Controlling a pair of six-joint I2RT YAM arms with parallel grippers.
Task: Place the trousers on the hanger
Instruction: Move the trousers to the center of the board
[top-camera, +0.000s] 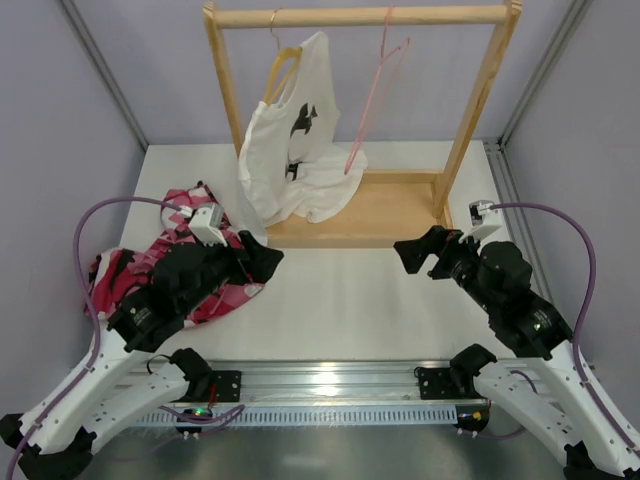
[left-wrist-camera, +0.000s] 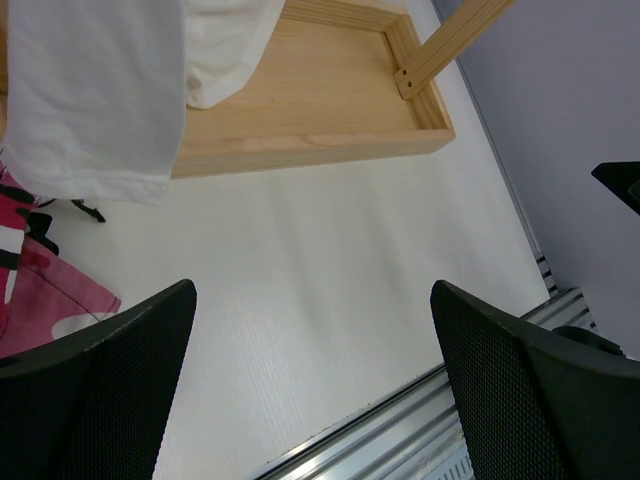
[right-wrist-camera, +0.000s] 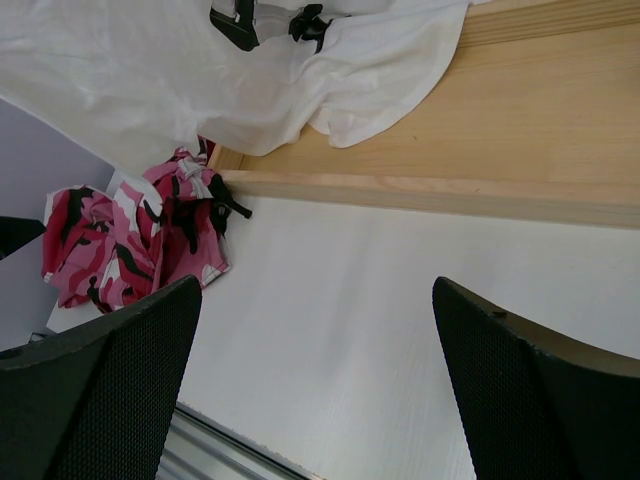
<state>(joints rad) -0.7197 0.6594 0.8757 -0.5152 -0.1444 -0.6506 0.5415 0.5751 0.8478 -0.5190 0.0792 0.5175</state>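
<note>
- Two grippers stand wide open with nothing between the fingers. Your left gripper (left-wrist-camera: 312, 300) and your right gripper (right-wrist-camera: 315, 295) each show bare white table (top-camera: 340, 300) between the fingers in their wrist views.
- One crumpled heap is the trousers (top-camera: 120, 272), in pink, white and black camouflage. It lies on the left side of the table, and your left arm reaches across it in the top view.
- From the left wrist, the trousers show only at the left edge, beside the left finger and apart from it.
- One thin pink hanger (top-camera: 375, 95) hangs by its hook from the top rail of the wooden rack (top-camera: 360, 16) at the far side, toward the right end. It carries nothing.
- Left of it on the same rail, a white T-shirt (top-camera: 290, 150) hangs on a wooden hanger (top-camera: 283, 60). Its hem drapes onto the rack's base.
- Your right gripper is near the rack's right post, well apart from the trousers.
</note>
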